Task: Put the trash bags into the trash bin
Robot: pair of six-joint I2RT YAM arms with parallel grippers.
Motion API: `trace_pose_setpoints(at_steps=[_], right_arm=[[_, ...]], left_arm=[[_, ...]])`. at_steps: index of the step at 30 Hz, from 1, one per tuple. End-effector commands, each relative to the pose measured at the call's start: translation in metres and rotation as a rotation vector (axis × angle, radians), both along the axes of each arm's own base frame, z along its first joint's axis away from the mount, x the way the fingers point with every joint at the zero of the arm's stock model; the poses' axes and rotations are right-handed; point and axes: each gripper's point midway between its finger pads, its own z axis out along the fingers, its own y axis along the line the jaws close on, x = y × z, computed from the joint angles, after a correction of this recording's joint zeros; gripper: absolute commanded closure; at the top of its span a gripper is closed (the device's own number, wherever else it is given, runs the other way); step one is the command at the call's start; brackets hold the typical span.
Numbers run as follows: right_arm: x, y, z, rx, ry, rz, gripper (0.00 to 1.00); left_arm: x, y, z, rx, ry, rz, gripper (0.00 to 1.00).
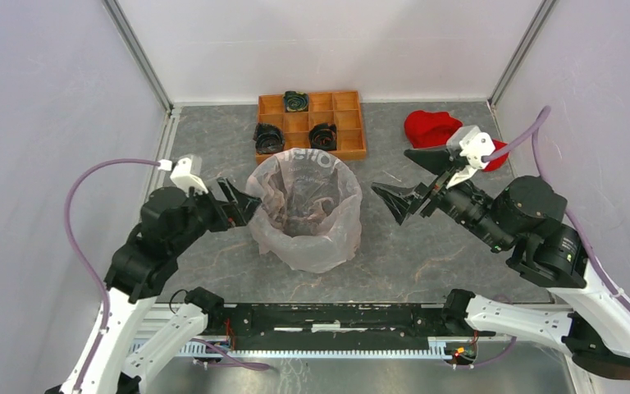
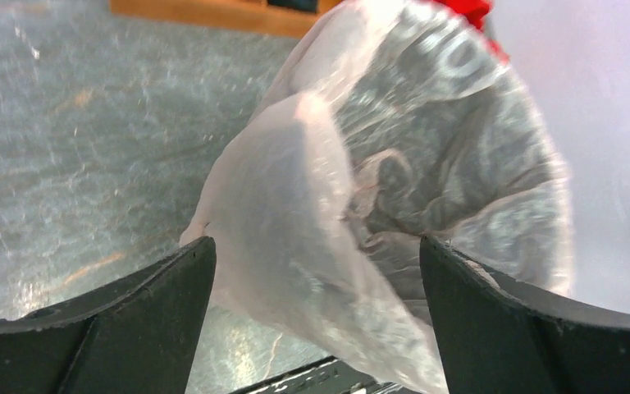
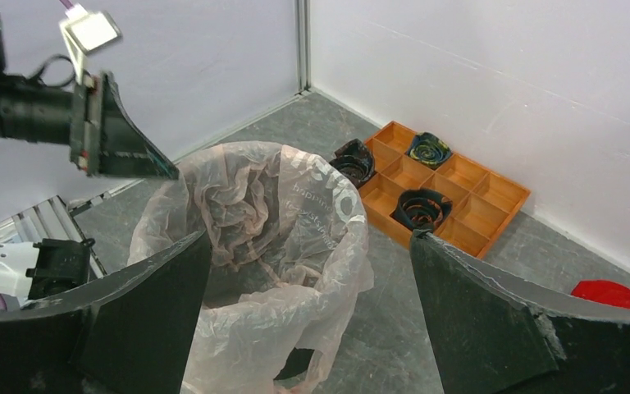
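Observation:
The trash bag [image 1: 305, 212], thin pale pink film, lines the trash bin in the table's middle, its edge folded down over the outside. Only a black patch of the bin [image 3: 295, 362] shows under the film. My left gripper [image 1: 242, 201] is open at the bag's left rim. In the left wrist view a fold of the bag [image 2: 312, 189] lies just ahead of the wide-apart fingers, centred on the gap [image 2: 316, 242], unpinched. My right gripper [image 1: 391, 170] is open and empty, hovering right of the bag. The right wrist view looks between its fingers [image 3: 309, 235] at the bag [image 3: 246, 222].
An orange compartment tray [image 1: 349, 123] stands behind the bin and holds three dark coiled items. A red cloth [image 1: 428, 127] lies at the back right, behind my right wrist. White enclosure walls stand on three sides.

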Motion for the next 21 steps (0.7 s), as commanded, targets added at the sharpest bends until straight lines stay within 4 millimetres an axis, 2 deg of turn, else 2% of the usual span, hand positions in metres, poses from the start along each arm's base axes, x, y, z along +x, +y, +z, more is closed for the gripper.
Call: trace_pose_setpoints(at_steps=[1,6,13,17,21], right_arm=[[-0.008,-0.018,0.024,0.064,-0.054,-0.014,0.02],[-0.014,-0.038,0.039,0.112,-0.08,-0.044,0.02],[-0.02,-0.075,0.056,0.183,-0.106,-0.128,0.02],[-0.014,-0.089,0.053,0.184,-0.094,-0.199,0.02],[-0.009,-0.095,0.048,0.202,-0.075,-0.25,0.02]], left_arm=[[-0.01,0.007,0.073,-0.036,-0.18,-0.008,0.0],[-0.03,0.023,0.14,-0.04,-0.366,-0.006,0.0],[-0.057,0.057,0.214,-0.044,-0.602,0.091,0.0],[-0.067,0.069,0.238,-0.048,-0.674,0.129,0.0],[-0.069,0.076,0.242,-0.04,-0.687,0.159,0.0]])
